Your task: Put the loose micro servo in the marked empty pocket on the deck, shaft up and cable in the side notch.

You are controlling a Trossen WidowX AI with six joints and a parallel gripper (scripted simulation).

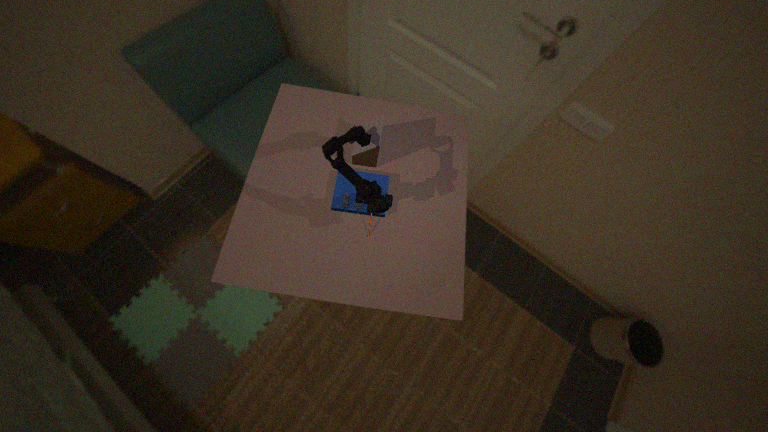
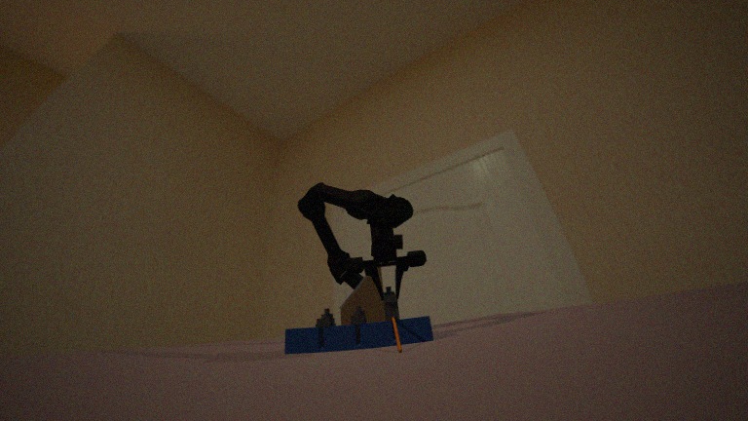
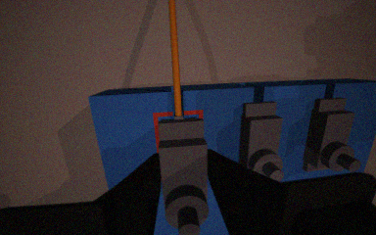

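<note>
My gripper (image 2: 390, 298) (image 3: 182, 157) is shut on the loose micro servo (image 2: 390, 309) (image 3: 183, 164), a grey block with its output shaft pointing up. The servo is upright over the right end of the blue deck (image 1: 346, 180) (image 2: 300, 341) (image 3: 122, 127). Its underside is low, near the deck top; the exact gap is hidden. The red outline of the marked pocket (image 3: 156, 128) shows at its far and left sides in the wrist view; the servo covers most of it. The orange cable (image 1: 369, 224) (image 2: 396, 334) (image 3: 174, 54) leaves over the deck edge, in line with the side notch.
Two seated grey servos, one nearer (image 1: 359, 206) (image 2: 358, 315) (image 3: 264, 132) and one farther along (image 1: 346, 199) (image 2: 325, 318) (image 3: 334, 128), stand on the deck beside the pocket. A brown wedge-like block (image 1: 367, 157) (image 2: 360, 304) stands behind the deck on the pink table (image 1: 339, 268).
</note>
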